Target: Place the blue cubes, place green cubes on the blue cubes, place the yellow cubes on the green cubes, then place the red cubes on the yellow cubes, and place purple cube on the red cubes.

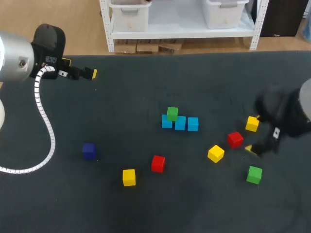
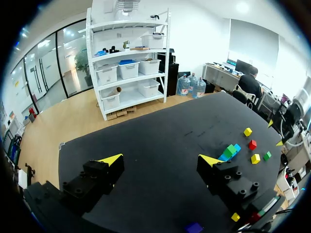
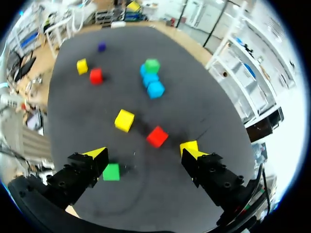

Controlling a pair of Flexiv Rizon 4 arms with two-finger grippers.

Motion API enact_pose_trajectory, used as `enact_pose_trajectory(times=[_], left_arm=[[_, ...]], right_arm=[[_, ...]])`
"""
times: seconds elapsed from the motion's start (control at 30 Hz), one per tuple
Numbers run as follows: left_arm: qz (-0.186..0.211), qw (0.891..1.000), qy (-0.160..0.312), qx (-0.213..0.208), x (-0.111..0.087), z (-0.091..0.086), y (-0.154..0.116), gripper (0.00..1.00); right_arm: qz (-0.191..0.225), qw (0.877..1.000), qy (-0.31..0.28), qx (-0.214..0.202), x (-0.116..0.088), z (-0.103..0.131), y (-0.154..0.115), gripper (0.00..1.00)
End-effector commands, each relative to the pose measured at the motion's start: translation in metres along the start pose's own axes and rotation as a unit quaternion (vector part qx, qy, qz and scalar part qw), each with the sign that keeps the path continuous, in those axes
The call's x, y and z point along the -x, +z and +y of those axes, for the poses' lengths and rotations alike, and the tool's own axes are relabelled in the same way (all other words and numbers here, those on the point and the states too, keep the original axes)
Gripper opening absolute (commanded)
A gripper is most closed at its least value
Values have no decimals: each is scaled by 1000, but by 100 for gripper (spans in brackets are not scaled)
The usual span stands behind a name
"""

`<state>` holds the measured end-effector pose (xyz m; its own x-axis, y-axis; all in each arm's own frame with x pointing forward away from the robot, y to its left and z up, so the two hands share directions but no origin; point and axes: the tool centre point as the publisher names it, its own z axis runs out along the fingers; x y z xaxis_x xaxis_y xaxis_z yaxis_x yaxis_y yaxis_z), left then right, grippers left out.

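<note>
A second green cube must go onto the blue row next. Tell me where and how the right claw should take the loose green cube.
Come straight down and pinch two opposite side faces of the loose green cube. It sits flat on the table with no cube touching it, so its sides are free. The open right claw has it just beside one finger; shift sideways first.

The tabletop (image 1: 146, 204) is dark, matt, cloth-like. The 3 blue cubes (image 1: 180, 123) show smooth, low-sheen faces. The left arm (image 1: 12, 57) has a silver metal housing and white ribbed plastic hose (image 1: 46, 126). The left gripper (image 2: 160, 160) body is matt black.
</note>
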<state>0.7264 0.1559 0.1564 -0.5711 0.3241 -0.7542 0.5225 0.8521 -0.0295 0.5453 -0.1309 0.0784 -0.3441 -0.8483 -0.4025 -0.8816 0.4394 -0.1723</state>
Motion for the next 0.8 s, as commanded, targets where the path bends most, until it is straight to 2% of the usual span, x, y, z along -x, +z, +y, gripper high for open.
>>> enact_pose_trajectory(times=[0.03,0.13,0.27,0.5,0.8], left_arm=[[-2,1000,1,-5,-1,2,0,100],[-2,1000,1,-5,-1,2,0,100],[-2,1000,1,-5,-1,2,0,100],[-2,1000,1,-5,-1,2,0,100],[-2,1000,1,-5,-1,2,0,100]], right_arm=[[62,996,-33,52,-3,1,0,100],[84,993,-47,66,-13,9,8,100],[103,987,-40,115,-24,23,12,100],[114,978,21,176,-31,41,21,100],[118,971,34,203,-36,51,37,100]])
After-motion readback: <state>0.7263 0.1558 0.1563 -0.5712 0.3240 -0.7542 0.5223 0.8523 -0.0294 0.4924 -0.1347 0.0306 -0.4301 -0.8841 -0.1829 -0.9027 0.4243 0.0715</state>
